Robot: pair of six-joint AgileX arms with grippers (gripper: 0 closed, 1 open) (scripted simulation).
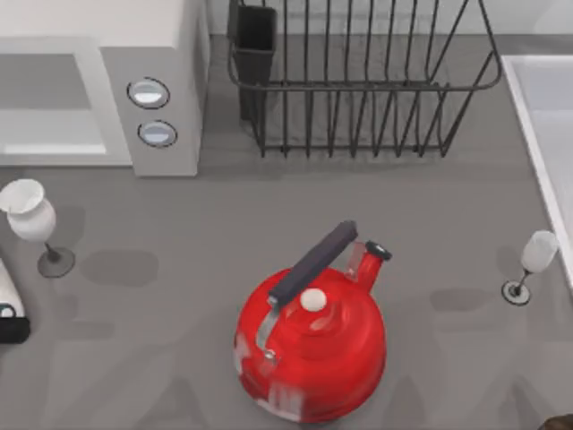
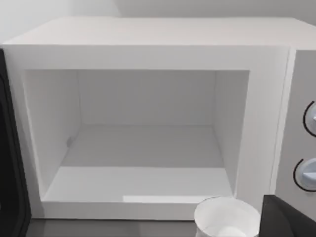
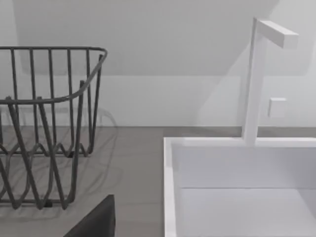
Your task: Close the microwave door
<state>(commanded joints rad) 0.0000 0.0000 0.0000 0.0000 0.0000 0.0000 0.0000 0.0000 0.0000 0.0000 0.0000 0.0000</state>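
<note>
Microwave [image 1: 98,85] sits at the table's far left corner, its cavity [image 2: 143,143] exposed. Microwave door [image 2: 10,163] is swung open at the cavity's edge, seen as a dark panel in the left wrist view. Left gripper [image 1: 7,309] is at the table's left edge, beside a wine glass [image 1: 31,219]; its opening cannot be determined. A red kettle [image 1: 313,349] stands mid-table.

At the worktop's [image 1: 179,296] far left you have the microwave [image 1: 170,54], its cavity [image 2: 143,143] open toward you and its two dials [image 1: 149,92] on the strip to the cavity's right. The dish rack [image 1: 358,81] sits just right of it along the back. The sink [image 1: 551,116] lies at the right edge. A kettle [image 1: 313,345] stands front and centre, between a glass [image 1: 31,219] at the left, before the microwave, and another glass [image 1: 533,264] at the right, beside the sink
</note>
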